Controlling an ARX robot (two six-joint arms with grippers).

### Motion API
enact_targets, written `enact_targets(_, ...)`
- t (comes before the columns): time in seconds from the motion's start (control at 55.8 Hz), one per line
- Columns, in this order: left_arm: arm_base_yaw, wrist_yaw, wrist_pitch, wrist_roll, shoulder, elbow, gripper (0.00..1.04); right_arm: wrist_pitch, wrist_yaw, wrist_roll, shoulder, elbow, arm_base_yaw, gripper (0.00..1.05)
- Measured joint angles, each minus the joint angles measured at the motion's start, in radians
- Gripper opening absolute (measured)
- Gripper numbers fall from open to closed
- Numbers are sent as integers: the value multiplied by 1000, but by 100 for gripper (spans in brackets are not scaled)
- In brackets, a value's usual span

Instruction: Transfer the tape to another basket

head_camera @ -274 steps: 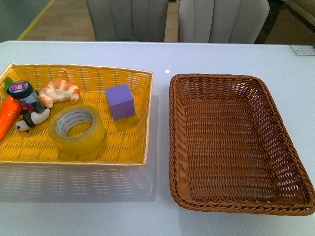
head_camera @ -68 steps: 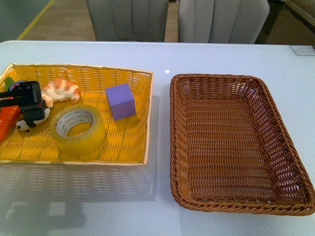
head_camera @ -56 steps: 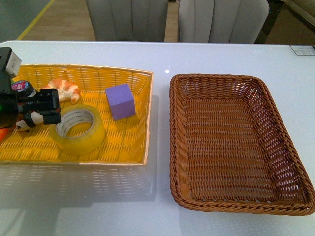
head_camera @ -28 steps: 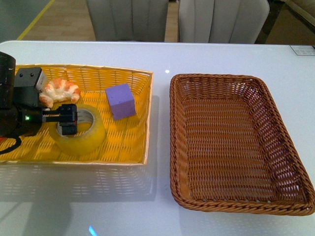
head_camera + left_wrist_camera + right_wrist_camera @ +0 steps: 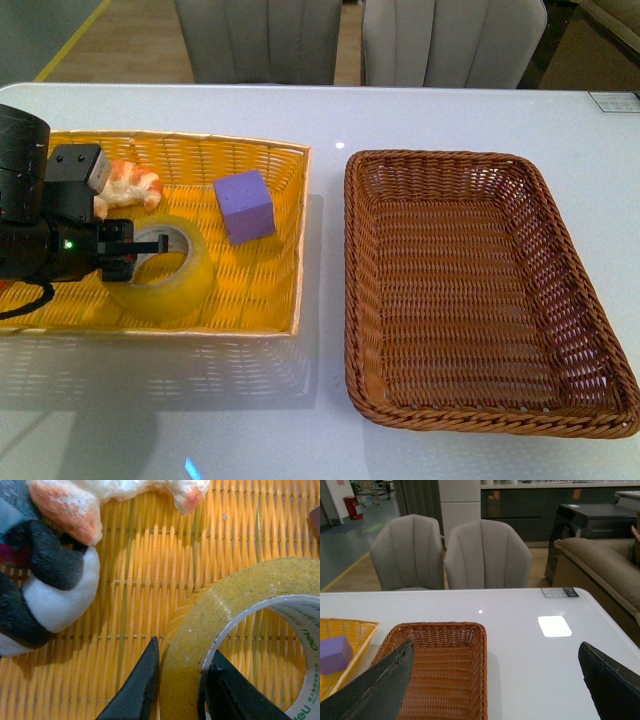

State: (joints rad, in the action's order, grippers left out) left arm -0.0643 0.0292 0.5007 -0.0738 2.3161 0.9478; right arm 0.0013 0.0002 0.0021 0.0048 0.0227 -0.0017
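Note:
The yellowish tape roll [image 5: 170,272] lies flat in the yellow woven basket [image 5: 250,290] on the left. My left gripper [image 5: 133,250] reaches in from the left and is shut on the roll's near wall, one finger outside [image 5: 137,685] and one inside the ring [image 5: 227,695]; the tape fills the lower right of the left wrist view [image 5: 200,645]. The dark brown wicker basket [image 5: 470,290] stands to the right with nothing in it, also in the right wrist view [image 5: 440,670]. My right gripper [image 5: 492,690] is open, held above the table on the near side of the brown basket.
The yellow basket also holds a purple block [image 5: 244,206], a croissant [image 5: 130,184] and a black-and-white soft toy [image 5: 40,590] beside the tape. Two grey chairs [image 5: 360,40] stand past the table's far edge. A sofa [image 5: 605,565] is at the right.
My left arm has come in from the left over the yellow basket and down onto the tape, and its fingers have closed on the roll's wall. The tape has stayed in place.

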Motion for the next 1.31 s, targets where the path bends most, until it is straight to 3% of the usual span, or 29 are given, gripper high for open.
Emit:
enact_targets(0.341, -31, 0, -19, 18, -215, -66, 16, 0, 0, 0, 0, 0, 0, 96)
enact_targets(0.627, -268, -22, -180, -77, -252, 121, 16, 0, 0, 0, 0, 0, 0, 96)
enact_targets(0.824, -373, -23, -246, -126, -164, 248, 16, 0, 0, 0, 0, 0, 0, 96)
enact_targets(1.057, -478, -21, -312, -174, -50, 404, 16, 0, 0, 0, 0, 0, 0, 96)
enact_targets(1.308, -519, -8, -348, -195, 24, 489, 16, 0, 0, 0, 0, 0, 0, 96)
